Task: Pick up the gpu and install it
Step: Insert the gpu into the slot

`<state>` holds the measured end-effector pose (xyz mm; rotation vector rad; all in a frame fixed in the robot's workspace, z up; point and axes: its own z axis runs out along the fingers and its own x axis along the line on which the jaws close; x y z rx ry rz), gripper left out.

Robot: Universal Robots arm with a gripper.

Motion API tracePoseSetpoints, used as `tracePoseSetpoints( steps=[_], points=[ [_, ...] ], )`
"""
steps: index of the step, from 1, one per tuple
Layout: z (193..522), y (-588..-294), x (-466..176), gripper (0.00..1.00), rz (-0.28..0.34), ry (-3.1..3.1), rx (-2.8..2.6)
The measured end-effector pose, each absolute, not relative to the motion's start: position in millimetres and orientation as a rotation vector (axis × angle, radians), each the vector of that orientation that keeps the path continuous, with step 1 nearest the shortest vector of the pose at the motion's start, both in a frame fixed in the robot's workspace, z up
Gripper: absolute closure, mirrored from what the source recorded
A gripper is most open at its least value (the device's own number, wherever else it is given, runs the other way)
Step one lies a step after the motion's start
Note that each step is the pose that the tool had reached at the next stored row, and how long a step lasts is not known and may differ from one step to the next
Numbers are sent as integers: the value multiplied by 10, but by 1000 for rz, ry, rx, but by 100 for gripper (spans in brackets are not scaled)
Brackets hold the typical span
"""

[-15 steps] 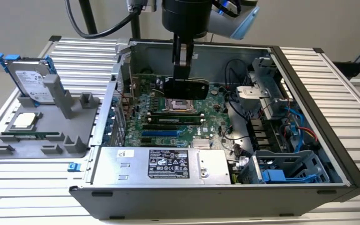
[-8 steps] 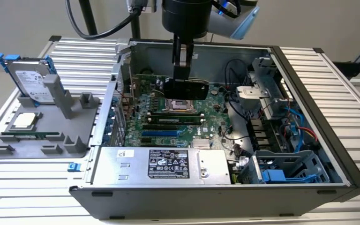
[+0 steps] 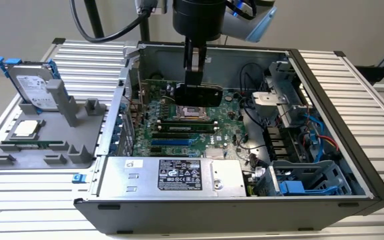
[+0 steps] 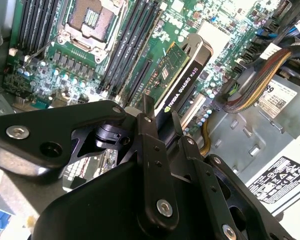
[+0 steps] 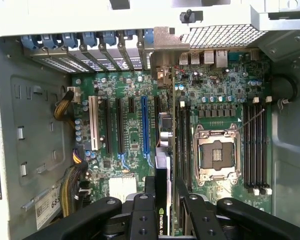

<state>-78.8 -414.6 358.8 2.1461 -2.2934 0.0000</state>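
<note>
My gripper (image 3: 195, 79) hangs inside the open computer case (image 3: 325, 75), shut on the gpu (image 3: 197, 95). The card is held on edge above the green motherboard (image 3: 172, 137), near the processor socket (image 3: 193, 112). In the second wrist view the gripper (image 4: 162, 120) clamps the gpu (image 4: 182, 75), with the black shroud on one face and the green board on the other. In the first wrist view the gripper (image 5: 165, 189) holds the gpu (image 5: 163, 145) edge-on. Its silver bracket (image 5: 163, 52) is at the case's rear slot openings, and the card sits over the expansion slots beside the blue slot (image 5: 144, 125).
A grey fixture (image 3: 45, 150) at the exterior view's left holds a hard drive (image 3: 33, 85) in a blue frame, a processor chip (image 3: 26, 128) and a memory stick (image 3: 35, 144). The power supply (image 3: 178, 176), a drive cage (image 3: 305, 177) and cables (image 3: 265, 100) crowd the case.
</note>
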Motion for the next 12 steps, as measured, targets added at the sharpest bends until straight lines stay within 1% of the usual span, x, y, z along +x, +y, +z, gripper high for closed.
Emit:
tracePoseSetpoints(
  steps=[12],
  points=[
    [3550,-4145,-788,100,0,-2293,2146]
  ],
)
